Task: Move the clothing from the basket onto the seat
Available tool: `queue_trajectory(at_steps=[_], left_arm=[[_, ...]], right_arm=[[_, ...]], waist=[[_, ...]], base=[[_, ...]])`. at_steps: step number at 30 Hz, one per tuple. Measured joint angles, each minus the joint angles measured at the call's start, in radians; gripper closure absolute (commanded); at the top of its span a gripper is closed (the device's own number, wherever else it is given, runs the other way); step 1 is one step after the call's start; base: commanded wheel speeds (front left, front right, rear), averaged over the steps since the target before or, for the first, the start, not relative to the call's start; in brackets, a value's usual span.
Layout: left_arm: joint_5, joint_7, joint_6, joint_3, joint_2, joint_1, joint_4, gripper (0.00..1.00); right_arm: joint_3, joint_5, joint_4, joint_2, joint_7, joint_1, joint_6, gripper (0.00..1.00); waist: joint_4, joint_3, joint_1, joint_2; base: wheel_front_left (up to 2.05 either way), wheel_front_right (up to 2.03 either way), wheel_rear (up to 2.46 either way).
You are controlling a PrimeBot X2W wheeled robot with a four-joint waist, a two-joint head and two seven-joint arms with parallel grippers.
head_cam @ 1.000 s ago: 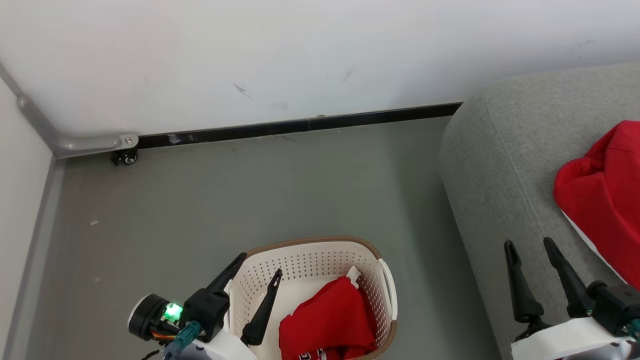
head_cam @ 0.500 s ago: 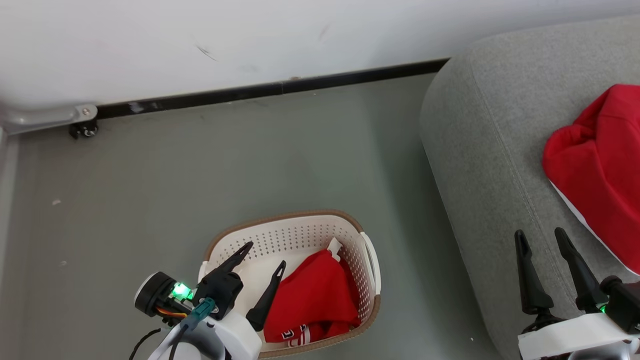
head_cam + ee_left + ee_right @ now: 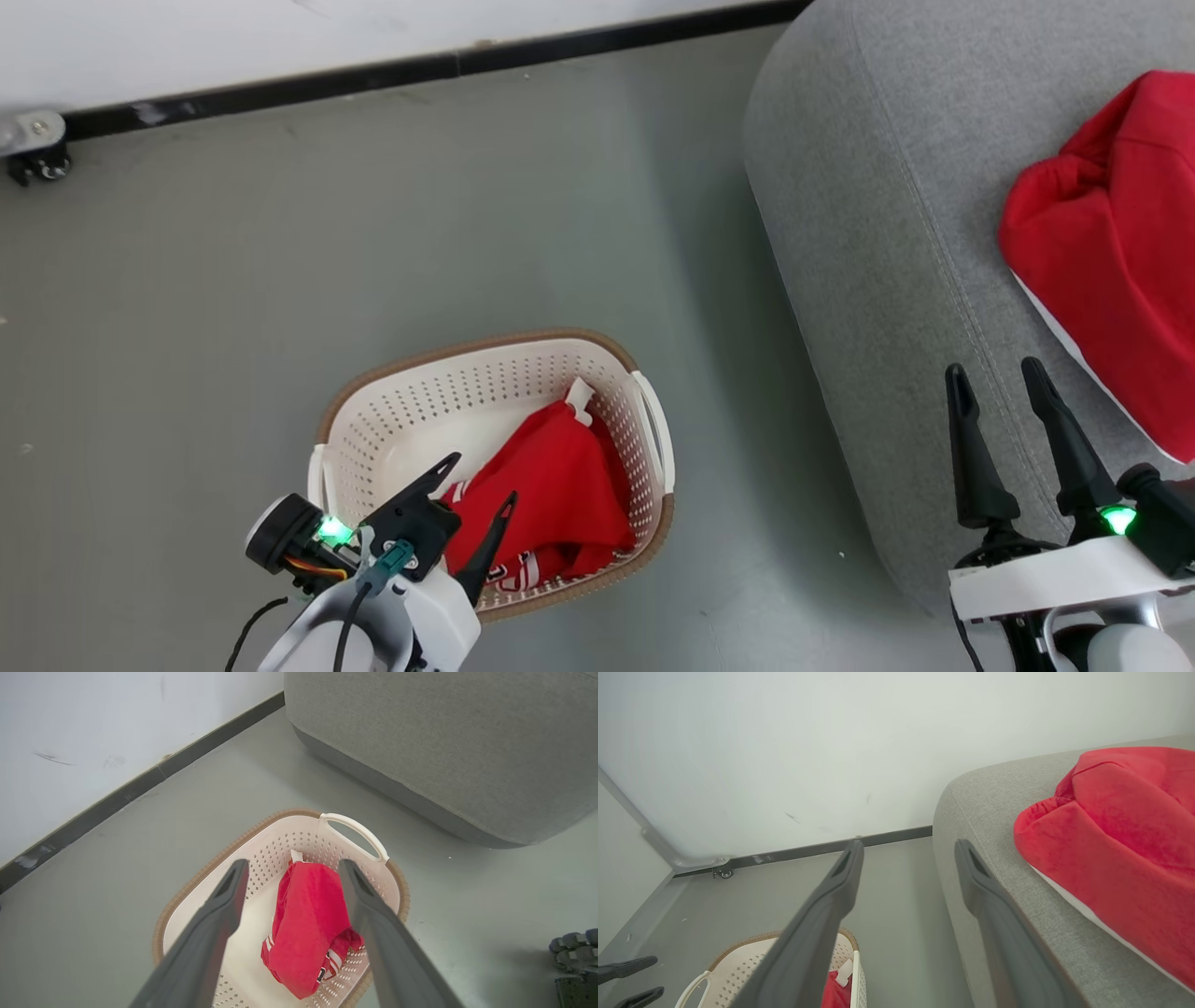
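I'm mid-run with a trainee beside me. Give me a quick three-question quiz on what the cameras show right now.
1. True or false: the left gripper is shut on the red garment in the basket.
2. Where does the second red garment lie? A) in the basket B) on the seat C) draped over the basket's rim
3. Fill in: the gripper whose fingers hang over the seat is the ____ one.
Key: 1 false, since its jaws are open above the basket, holding nothing. 2 B. 3 right, meaning the right gripper, which is also open.
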Motion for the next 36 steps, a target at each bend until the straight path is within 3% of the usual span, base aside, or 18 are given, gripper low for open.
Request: queue_trajectory(at_steps=[36], left_arm=[[0.164, 0.058, 0.037, -0.089, 0.037, -0.198, 0.232, 0.0]], right_arm=[[0.089, 0.079, 0.097, 0.0, -0.1, -0.176, 0.0, 0.0]], waist=[[-0.149, 0.296, 0.0, 0.0]], base=[[0.0, 0.0, 0.0]])
